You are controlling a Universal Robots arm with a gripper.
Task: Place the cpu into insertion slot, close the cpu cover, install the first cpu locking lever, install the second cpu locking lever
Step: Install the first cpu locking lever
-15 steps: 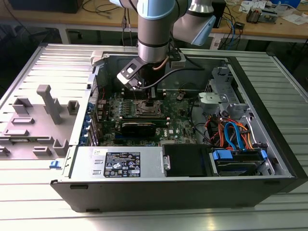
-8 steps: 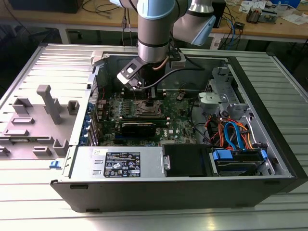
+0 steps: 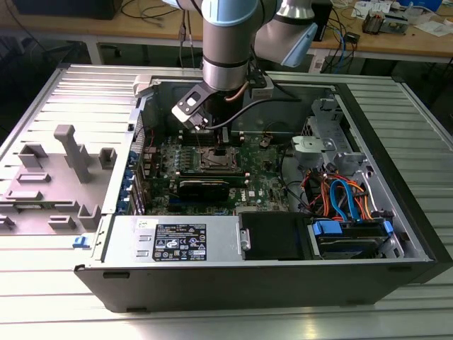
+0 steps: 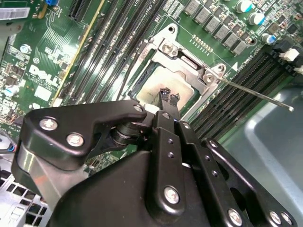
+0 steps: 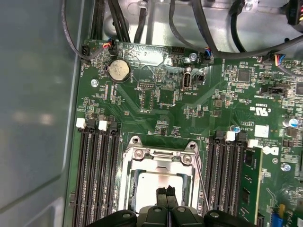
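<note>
Looks about halfway: has the cpu (image 5: 147, 182) seated in the insertion slot (image 3: 218, 159) near the green board's (image 5: 161, 99) middle under the lowered cpu cover (image 5: 161, 163), with the gripper (image 5: 166, 193) pinched shut and empty just above, and one locking lever (image 4: 255, 92) apparently unlatched.

Green circuit board (image 5: 161, 101), pale silver-grey cpu (image 5: 158, 181), silver cpu cover (image 5: 163, 155), black memory slots (image 5: 97, 175), black tool (image 5: 166, 195), blue and orange cables (image 3: 338, 193)
</note>
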